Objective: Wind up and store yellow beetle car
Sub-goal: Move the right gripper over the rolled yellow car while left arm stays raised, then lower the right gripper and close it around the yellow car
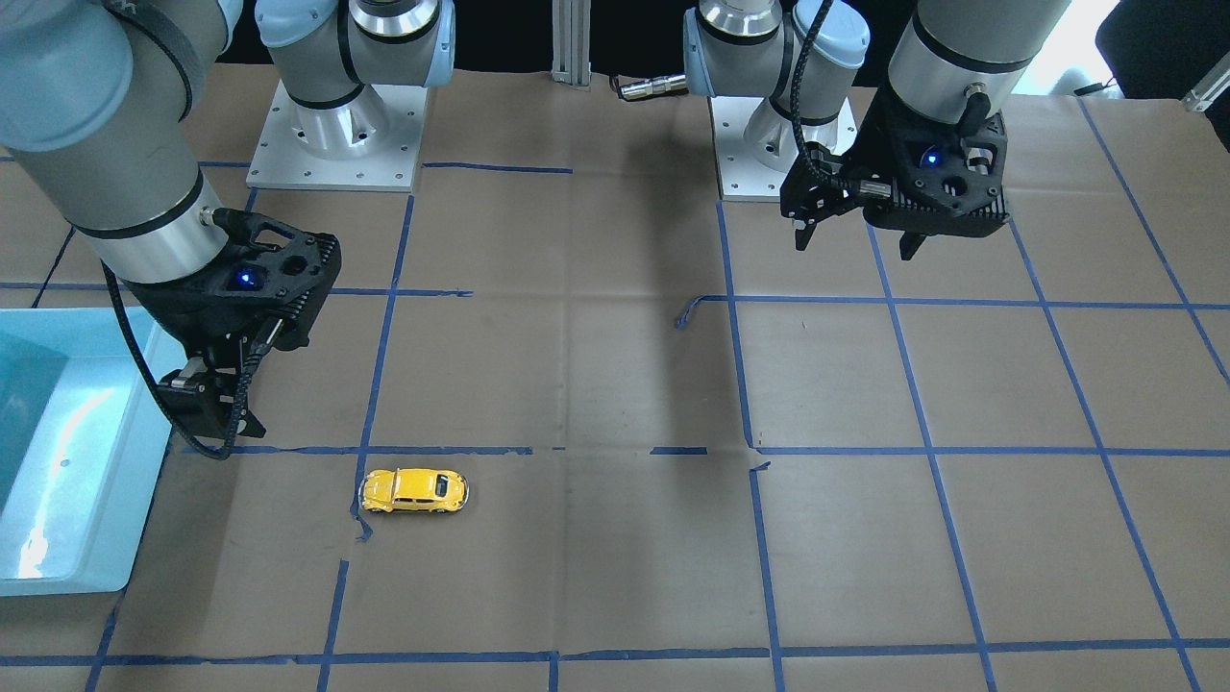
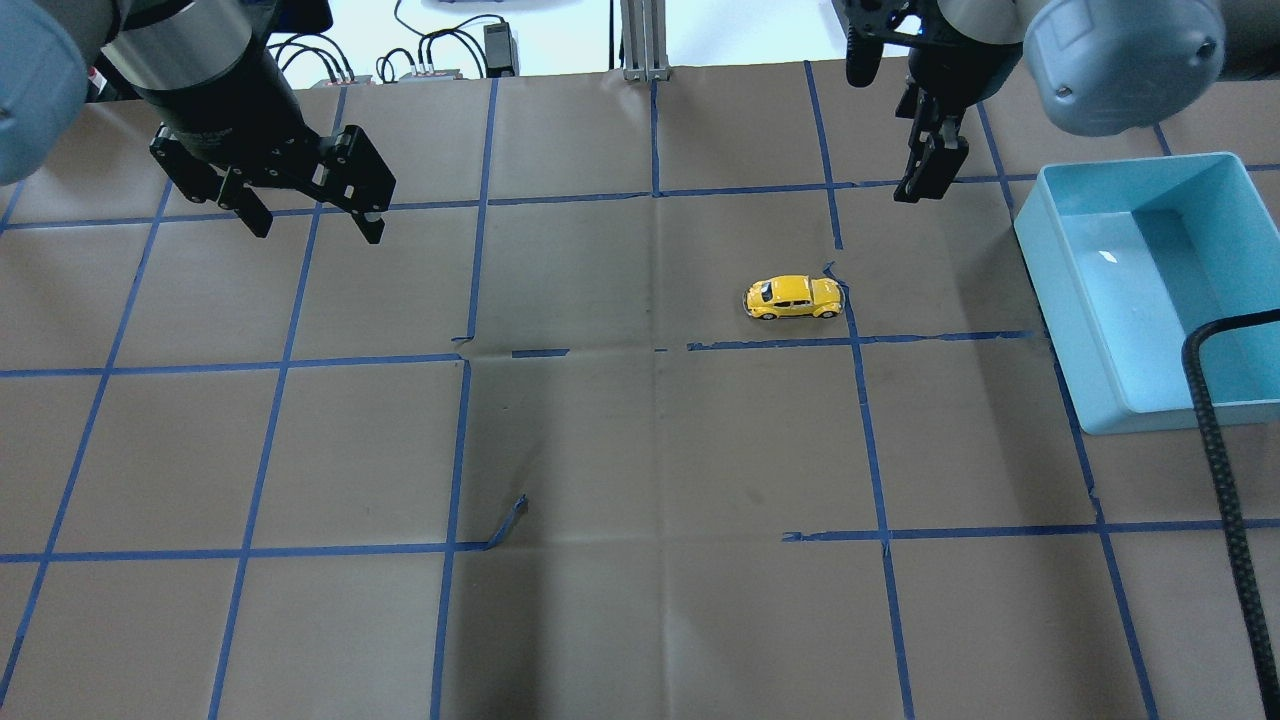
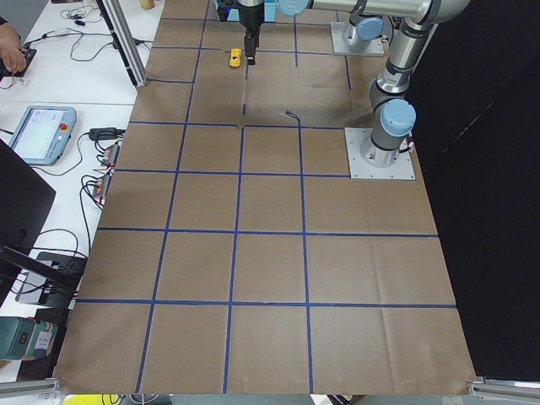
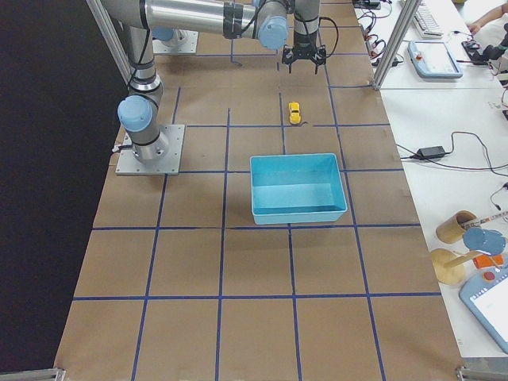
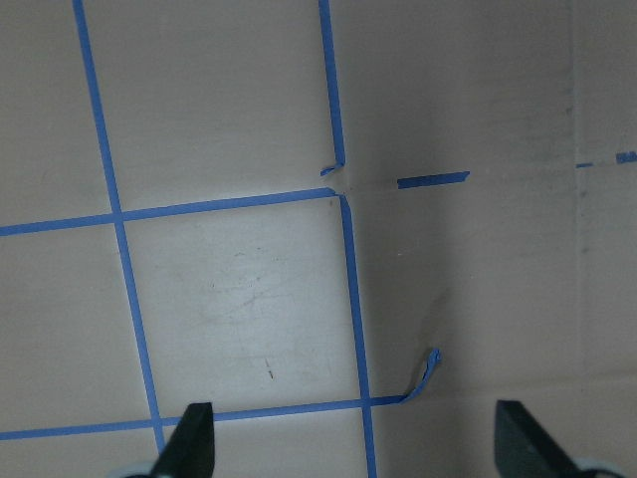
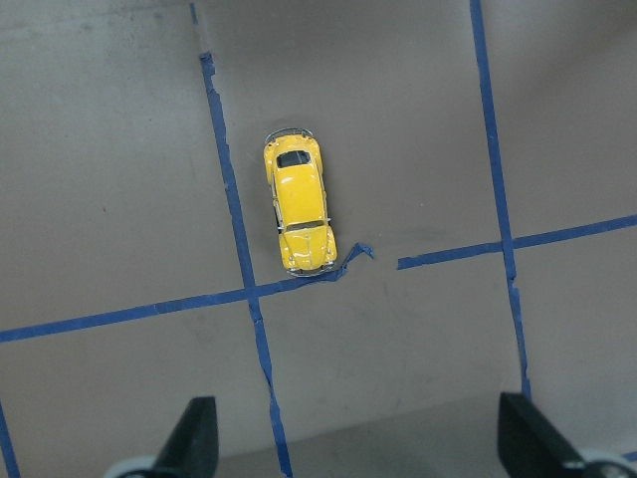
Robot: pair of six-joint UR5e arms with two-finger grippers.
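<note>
Overhead the right gripper [image 2: 916,188] was edge-on, hard to read — its wrist cam showed it spread wide, small glossy yellow beetle car [image 6: 299,214] lying free nearby. The left gripper [image 2: 318,230] gaped too.

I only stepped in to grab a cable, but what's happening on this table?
Nothing is being held yet. A yellow toy car sits on its wheels on the paper-covered table. The robot's right hand hangs open in the air near the car, not touching it. The left hand hangs open far off on the other side. A blue bin by the right arm is empty.
</note>
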